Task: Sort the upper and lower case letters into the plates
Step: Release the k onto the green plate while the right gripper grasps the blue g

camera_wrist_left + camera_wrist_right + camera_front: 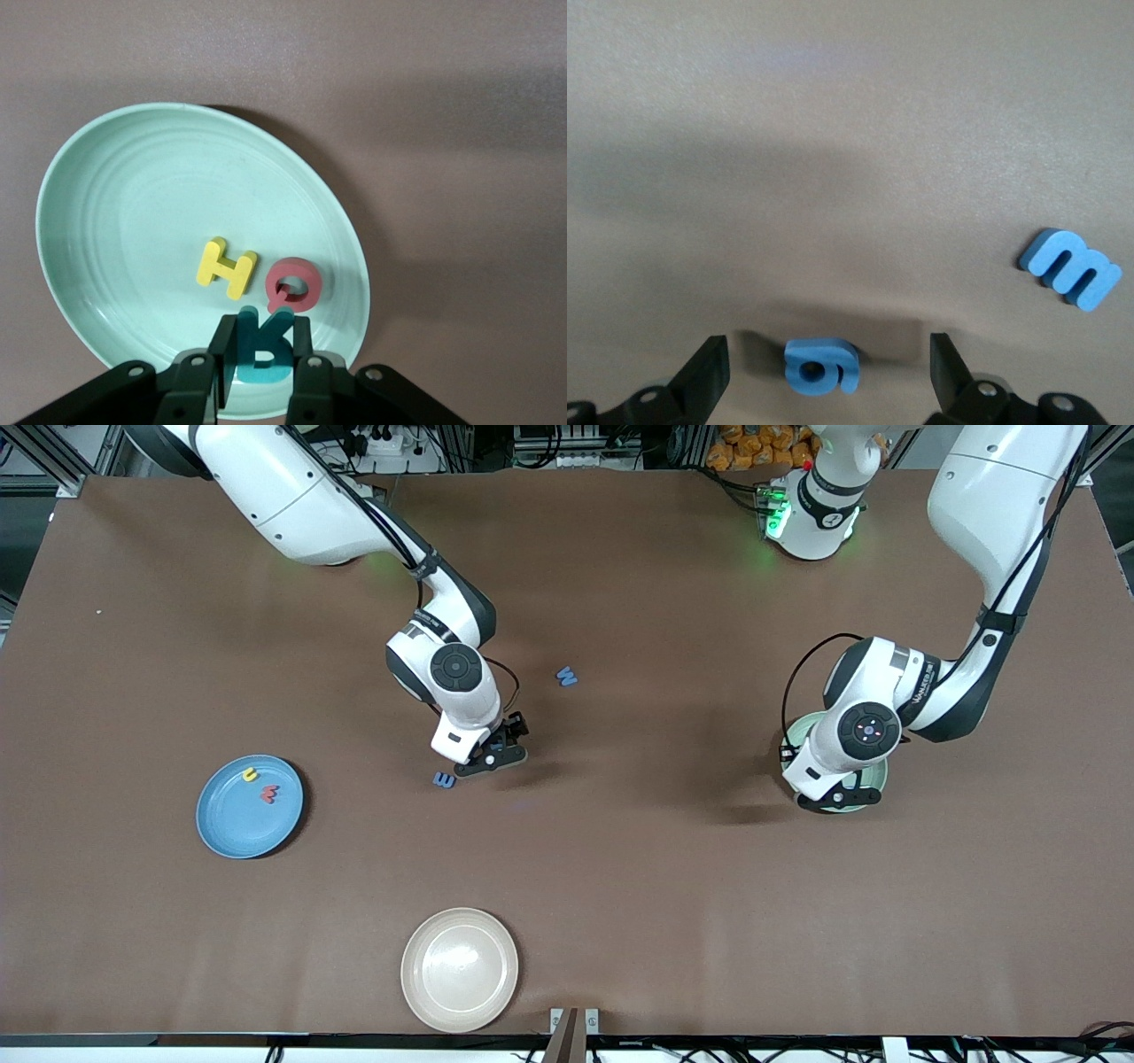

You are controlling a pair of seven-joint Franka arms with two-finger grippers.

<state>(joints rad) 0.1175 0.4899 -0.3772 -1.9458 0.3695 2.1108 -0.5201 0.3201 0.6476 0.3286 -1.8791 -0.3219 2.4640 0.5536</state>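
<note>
My left gripper [263, 326] is shut on a teal letter [266, 354], held upright just over the pale mint green plate [159, 195]. On that plate lie a yellow H [226, 267] and a red Q [295, 285]. The left hand hides most of this plate [875, 778] in the front view. My right gripper [826, 347] is open and low over the table, with a small blue letter [822, 366] lying between its fingers. A blue m [1072, 268] lies a little nearer to the front camera. The blue plate [232, 825] holds a yellow letter [251, 776] and a red letter [268, 794].
A cream-beige plate [460, 969] sits near the table's front edge, nearer to the front camera than the right gripper [492, 757]. Brown table surface lies open between the two arms.
</note>
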